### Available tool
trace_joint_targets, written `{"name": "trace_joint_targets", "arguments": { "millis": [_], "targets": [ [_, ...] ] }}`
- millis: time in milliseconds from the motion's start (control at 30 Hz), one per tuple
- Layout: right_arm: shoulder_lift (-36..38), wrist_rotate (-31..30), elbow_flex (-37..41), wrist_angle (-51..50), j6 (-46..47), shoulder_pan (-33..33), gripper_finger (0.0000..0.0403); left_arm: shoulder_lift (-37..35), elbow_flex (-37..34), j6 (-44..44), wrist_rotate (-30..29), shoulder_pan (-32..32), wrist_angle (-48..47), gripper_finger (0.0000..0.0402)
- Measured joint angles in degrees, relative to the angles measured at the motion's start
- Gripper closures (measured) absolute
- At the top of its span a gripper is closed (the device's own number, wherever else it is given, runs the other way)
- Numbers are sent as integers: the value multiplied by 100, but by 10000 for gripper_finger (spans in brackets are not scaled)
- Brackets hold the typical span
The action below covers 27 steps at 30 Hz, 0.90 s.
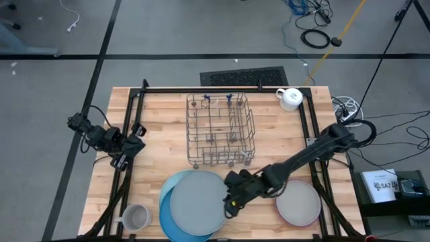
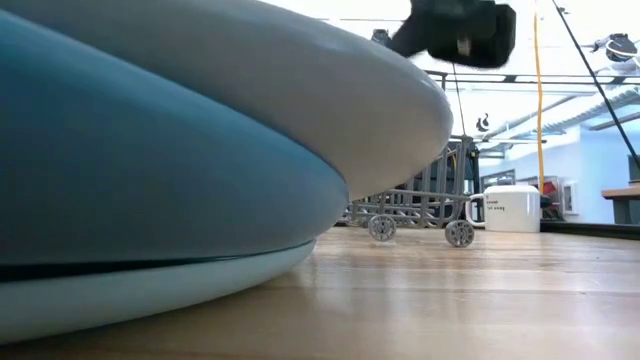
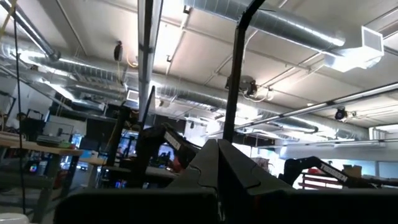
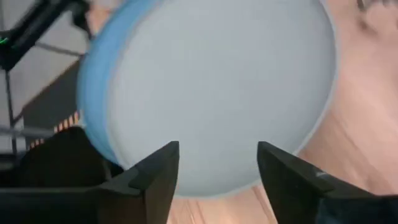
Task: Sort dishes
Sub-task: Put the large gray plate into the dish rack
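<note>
three large plates are sitting stacked just in front of the right gripper (image 1: 230,204): a grey plate (image 1: 197,202) is lying on top, a dark blue plate (image 1: 168,218) is showing under it, and a light blue plate (image 1: 173,180) is peeking out at the bottom. the right gripper is hovering at the stack's edge with its fingers (image 4: 163,169) spread wide, holding nothing; in the right wrist view the grey plate's rim is lying between and just beyond the two fingertips. behind the gripper, on the far side of its arm, a pink-rimmed grey plate (image 1: 299,203) is resting alone on the wooden table (image 1: 161,128). beyond the gripper, toward the table's back, a wire dish rack (image 1: 220,129) is standing, and a white mug (image 1: 290,98) is sitting near the back corner. past the stack from the gripper, a grey mug (image 1: 135,217) is standing near the front edge. the left gripper (image 1: 136,144) is waiting at the table's left side, its fingers pressed together and holding nothing.
</note>
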<state>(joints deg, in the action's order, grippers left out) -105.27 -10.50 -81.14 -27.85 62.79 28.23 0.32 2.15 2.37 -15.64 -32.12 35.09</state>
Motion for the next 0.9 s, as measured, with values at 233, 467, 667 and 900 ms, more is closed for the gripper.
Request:
{"name": "trace_joint_targets", "arguments": {
  "millis": [233,467,667,900],
  "targets": [
    [-356,58,2,-478,1094,-135,182,0,2,-12,8,1,0,400],
    [-565,311,4,-511,1333,-256,181,0,2,-44,8,0,-1,400],
    [-727,342,7,-442,1320,-369,183,0,4,-46,8,2,-4,400],
    [-818,340,4,-255,1154,-464,236,0,4,-46,-7,2,-9,400]
  ]
}}
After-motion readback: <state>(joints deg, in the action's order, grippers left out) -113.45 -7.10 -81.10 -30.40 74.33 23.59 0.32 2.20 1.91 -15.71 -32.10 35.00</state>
